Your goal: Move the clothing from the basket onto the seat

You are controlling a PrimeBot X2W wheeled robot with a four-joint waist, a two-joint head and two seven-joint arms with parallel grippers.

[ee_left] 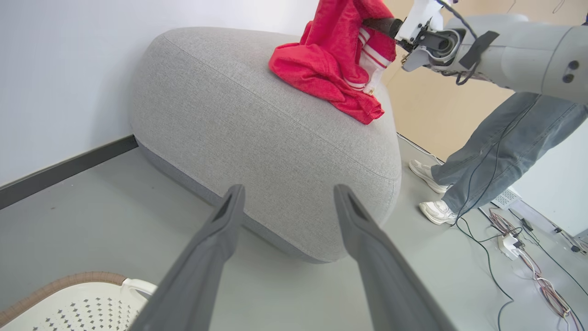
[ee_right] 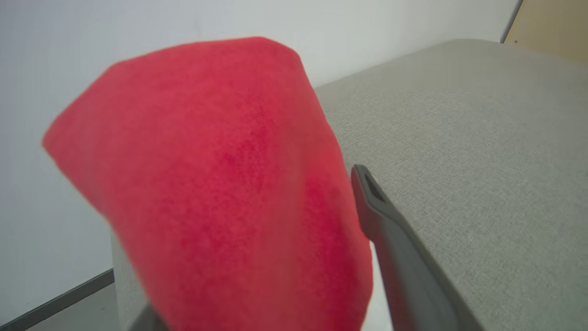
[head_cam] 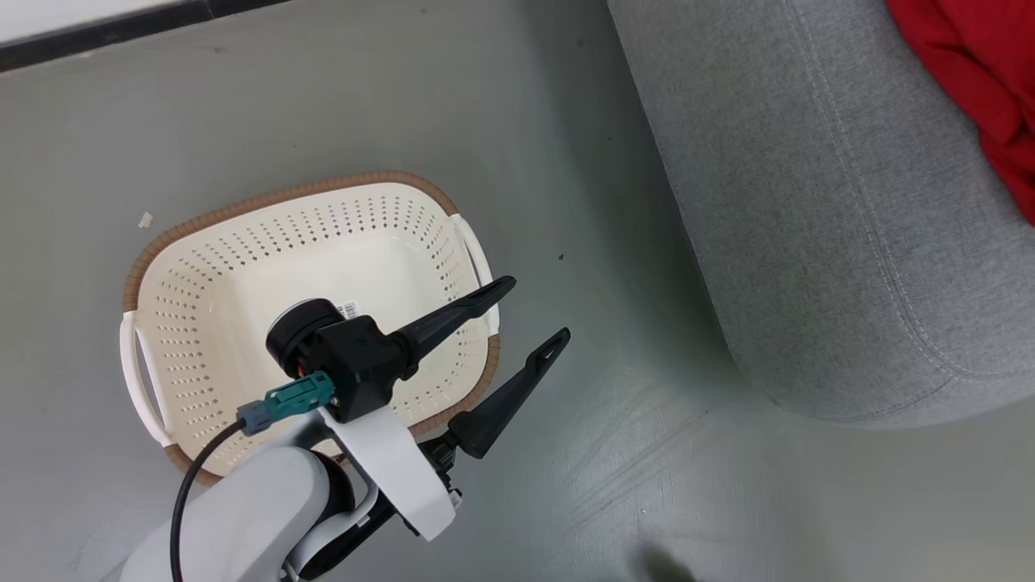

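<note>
The cream basket (head_cam: 283,194) stands on the floor with nothing inside; its corner (ee_left: 82,299) shows in the left wrist view. My left gripper (head_cam: 534,309) hovers open over its right rim, fingers (ee_left: 288,188) pointing at the grey seat (ee_left: 252,115). Red clothing (ee_left: 321,69) with white stripe trim lies on top of the seat (head_cam: 808,202), partly lifted toward my right gripper (ee_left: 383,25). In the right wrist view a red garment (ee_right: 206,184) drapes over one finger of the right gripper (ee_right: 294,184), hiding it; the other finger stands well apart. Red fabric (head_cam: 970,73) shows at the head view's top right.
A person in jeans (ee_left: 496,147) and white shoes (ee_left: 432,211) stands beside the seat's far end. Cables (ee_left: 528,248) trail over the floor there. A white wall with a dark baseboard (ee_left: 69,165) runs behind the seat. Grey floor (head_cam: 606,453) separates basket and seat.
</note>
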